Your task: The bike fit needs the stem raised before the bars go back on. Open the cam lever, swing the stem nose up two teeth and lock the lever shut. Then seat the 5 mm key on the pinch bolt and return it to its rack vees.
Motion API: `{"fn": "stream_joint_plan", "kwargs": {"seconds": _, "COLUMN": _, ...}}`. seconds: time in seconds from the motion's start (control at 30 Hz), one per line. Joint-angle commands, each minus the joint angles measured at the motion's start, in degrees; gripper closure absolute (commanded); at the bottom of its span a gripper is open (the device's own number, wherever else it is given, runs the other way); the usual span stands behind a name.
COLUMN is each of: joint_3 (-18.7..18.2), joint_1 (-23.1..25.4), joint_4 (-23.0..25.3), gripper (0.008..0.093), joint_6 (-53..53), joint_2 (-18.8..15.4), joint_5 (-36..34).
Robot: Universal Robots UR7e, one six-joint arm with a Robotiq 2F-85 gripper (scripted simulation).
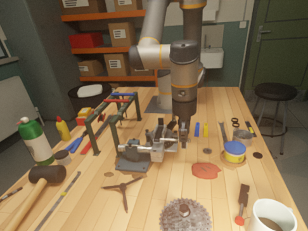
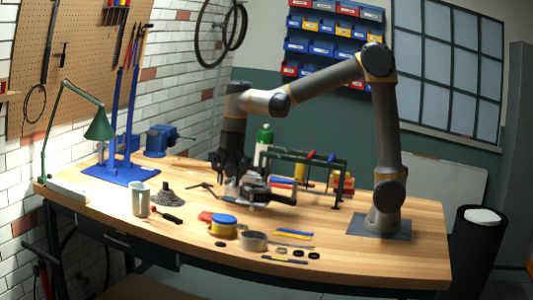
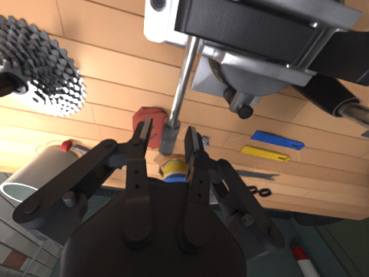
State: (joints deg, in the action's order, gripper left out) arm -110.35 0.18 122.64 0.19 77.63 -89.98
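Observation:
My gripper [image 3: 167, 134] [image 1: 183, 139] [image 2: 228, 172] hangs over the right end of the stem fixture, open around the tip of the silver cam lever [image 3: 180, 92] [image 1: 168, 140] and holding nothing. The lever lies level along the stem clamp [image 1: 157, 142] [image 2: 247, 190], which sits on a grey base plate [image 1: 133, 165] at the bench's middle. The stem's grey tube [image 1: 134, 148] points left from the clamp. The key rack [image 1: 114, 117] [image 2: 303, 170] stands behind and left of the fixture, with a red-handled key [image 1: 116, 100] and a blue-handled key [image 1: 123, 94] across its top.
Behind the bench stand shelves of boxes [image 1: 107, 38], and my arm's base [image 1: 164, 95] is on its far end. A cassette [image 1: 185, 215] [image 3: 42, 72], a white mug [image 1: 272, 215], a red rag [image 1: 206, 170] and a yellow-and-blue tin [image 1: 234, 151] lie in front and to the right; a mallet [image 1: 35, 184] and bottles [image 1: 33, 141] sit left.

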Motion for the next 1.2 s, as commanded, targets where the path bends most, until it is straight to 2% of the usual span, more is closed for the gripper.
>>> {"fn": "stream_joint_plan", "kwargs": {"seconds": 0.0, "joint_3": 0.02, "joint_1": 0.00, "joint_4": 0.03, "gripper": 0.0534, "joint_6": 0.00, "joint_2": 0.04, "joint_5": 0.00}}
{"fn": "stream_joint_plan", "kwargs": {"seconds": 0.4, "joint_3": 0.44, "joint_1": 0.00, "joint_4": -0.80, "gripper": 0.0534, "joint_6": 0.00, "joint_2": 0.47, "joint_5": 0.00}}
{"fn": "stream_joint_plan", "kwargs": {"seconds": 0.93, "joint_3": 4.23, "joint_1": 0.00, "joint_4": -7.65, "gripper": 0.0534, "joint_6": 0.00, "joint_2": 3.53, "joint_5": 0.00}}
{"fn": "stream_joint_plan", "kwargs": {"seconds": 1.17, "joint_3": 5.01, "joint_1": 0.00, "joint_4": -8.96, "gripper": 0.0534, "joint_6": 0.00, "joint_2": 4.00, "joint_5": 0.00}}
